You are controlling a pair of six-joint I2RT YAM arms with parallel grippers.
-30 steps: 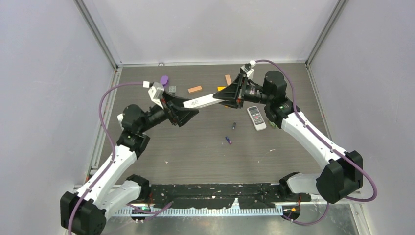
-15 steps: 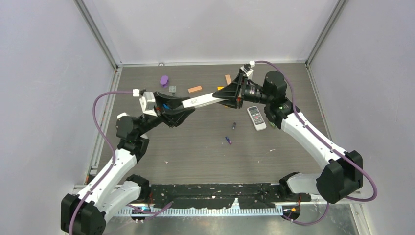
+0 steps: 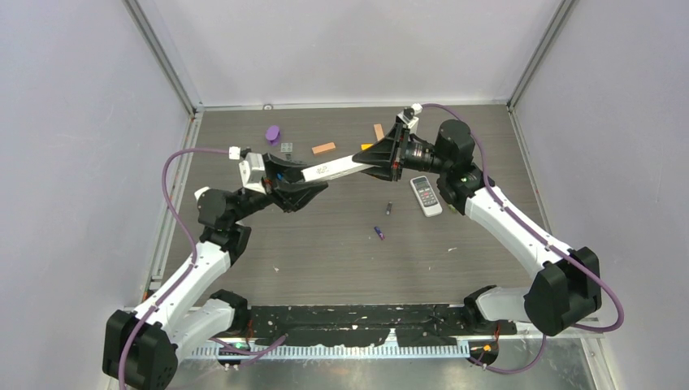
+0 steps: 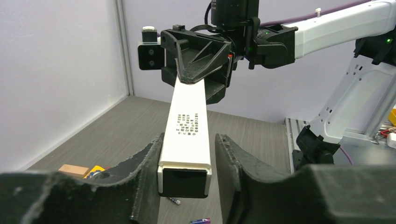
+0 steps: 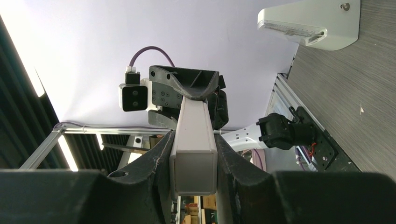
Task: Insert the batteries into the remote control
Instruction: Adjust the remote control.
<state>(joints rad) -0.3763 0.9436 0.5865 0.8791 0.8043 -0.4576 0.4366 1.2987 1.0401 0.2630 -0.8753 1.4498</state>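
Step in hand (judgement): readying the remote. It is held up by both ends, probably to get at the battery cover. No battery has been picked up.
Next move (judgement): the left pincer (image 4: 188, 142) needs a sure hold on its end while the right pincer (image 5: 192, 140) keeps the body steady. The cover can then be worked off along the remote's length.
Landmark: keypad remote (image 3: 425, 195), one, flat on the desk (image 3: 325, 260).
Arms: two, meeting on the left-arm side of the keypad remote.
Right pincer: clenched on one end of the white remote (image 3: 340, 167), with both pads against its sides.
Left pincer: fingers bracket the other end. One finger touches and a sliver of gap shows at the other, so I cannot tell whether it grips.
White remote: one, off the desk, spanning the two pincers, on the left-arm side of the keypad remote and slightly beyond it.
Remotes: two in all.
Orange-brown blocks (image 3: 323, 148): two, well beyond the keypad remote.
Purple lump (image 3: 273, 133): one, far off on the left-arm side of the keypad remote.
Batteries: two counted on the desk. The dark battery (image 3: 388, 209) is near the keypad remote on its left-arm side. The blue-purple battery (image 3: 379, 233) is a little nearer the arm bases. No others made out.
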